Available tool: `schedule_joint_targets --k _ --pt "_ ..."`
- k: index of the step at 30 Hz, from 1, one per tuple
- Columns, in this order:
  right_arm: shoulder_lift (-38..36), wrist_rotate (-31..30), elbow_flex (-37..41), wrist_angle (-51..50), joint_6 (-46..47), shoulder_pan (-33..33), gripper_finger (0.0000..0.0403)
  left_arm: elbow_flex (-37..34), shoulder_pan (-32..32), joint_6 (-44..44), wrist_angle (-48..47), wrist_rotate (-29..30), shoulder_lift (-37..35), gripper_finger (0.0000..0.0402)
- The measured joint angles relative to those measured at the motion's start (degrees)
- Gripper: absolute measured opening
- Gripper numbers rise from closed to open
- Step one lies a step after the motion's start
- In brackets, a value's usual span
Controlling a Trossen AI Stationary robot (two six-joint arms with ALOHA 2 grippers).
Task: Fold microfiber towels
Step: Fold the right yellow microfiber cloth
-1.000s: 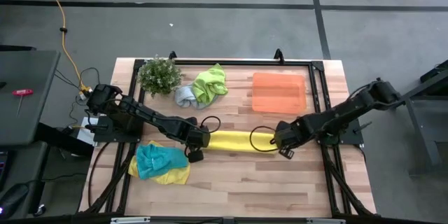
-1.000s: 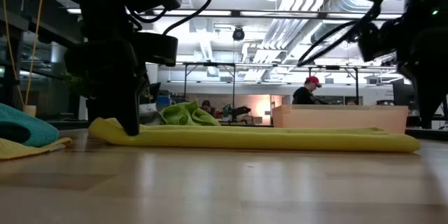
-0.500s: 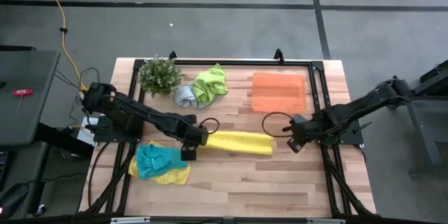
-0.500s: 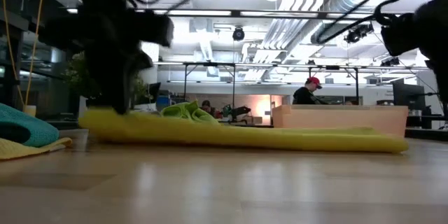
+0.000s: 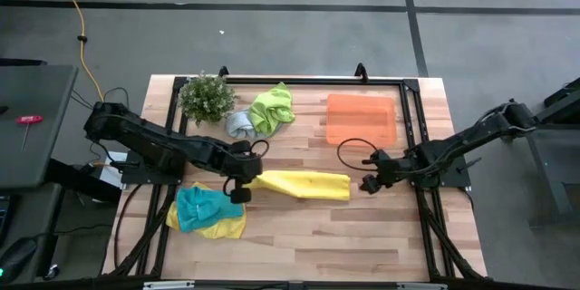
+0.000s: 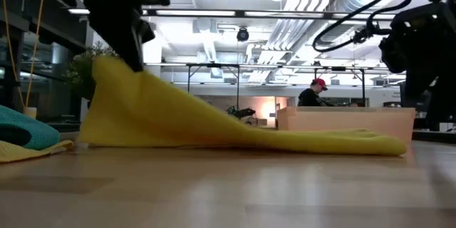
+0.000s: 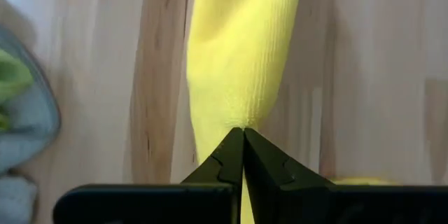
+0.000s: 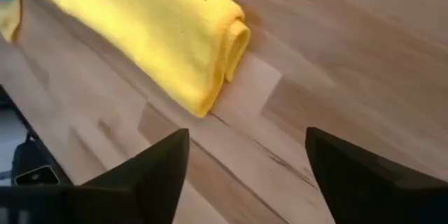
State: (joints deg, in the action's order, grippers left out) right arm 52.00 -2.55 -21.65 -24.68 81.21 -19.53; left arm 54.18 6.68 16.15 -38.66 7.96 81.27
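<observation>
A yellow towel [image 5: 304,184], folded into a long strip, lies across the table's middle. My left gripper [image 5: 238,188] is shut on its left end, which stands raised in the low view [image 6: 107,78]. My right gripper [image 5: 367,184] is open just right of the strip's folded right end [image 8: 227,42], touching nothing. A teal towel [image 5: 199,207] lies bunched on a second yellow towel [image 5: 227,229] near the left front. A lime green towel [image 5: 272,109] and a pale grey-blue towel [image 5: 239,125] lie crumpled at the back. My left gripper pinches the yellow towel's left end [image 7: 241,115] between its two shut fingers, coming from above. How many layers it holds I cannot tell. That end is lifted off the table, and the strip slopes down to its right end [image 6: 370,142], which lies on the wood.
A small leafy plant [image 5: 207,97] stands at the back left and a flat orange tray [image 5: 361,118] lies at the back right. A black frame [image 5: 412,136] runs along the table's edges. Bare wood shows along the near edge.
My right gripper has opened and let go of the strip's right end. My left gripper has risen and gone a little toward the left edge, lifting the strip's left end while its right end slid slightly leftward on the table.
</observation>
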Motion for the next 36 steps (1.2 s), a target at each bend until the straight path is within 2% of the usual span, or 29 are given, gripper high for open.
schedule_joint_targets --k 5,17,21,29,36 --pt "0.5 0.0 0.0 0.7 -0.2 0.0 0.0289 -2.7 0.6 0.2 1.0 -3.2 2.1 0.0" --pt "0.3 0.0 0.0 3.1 -0.2 0.0 0.0289 -4.1 1.6 -1.3 2.5 -3.2 11.4 0.0008" --pt "0.1 -0.3 0.0 3.0 -0.2 0.0 0.0289 -4.1 1.6 -1.8 1.9 -3.8 12.6 0.0041" --pt "0.1 -0.3 0.0 2.9 -0.2 0.0 0.0289 -3.9 1.4 -1.8 1.4 -8.1 10.5 0.0151" --pt "0.1 -0.3 0.0 3.3 1.0 0.0 0.0289 -2.4 0.4 -1.2 -10.3 -12.2 4.2 0.0215"
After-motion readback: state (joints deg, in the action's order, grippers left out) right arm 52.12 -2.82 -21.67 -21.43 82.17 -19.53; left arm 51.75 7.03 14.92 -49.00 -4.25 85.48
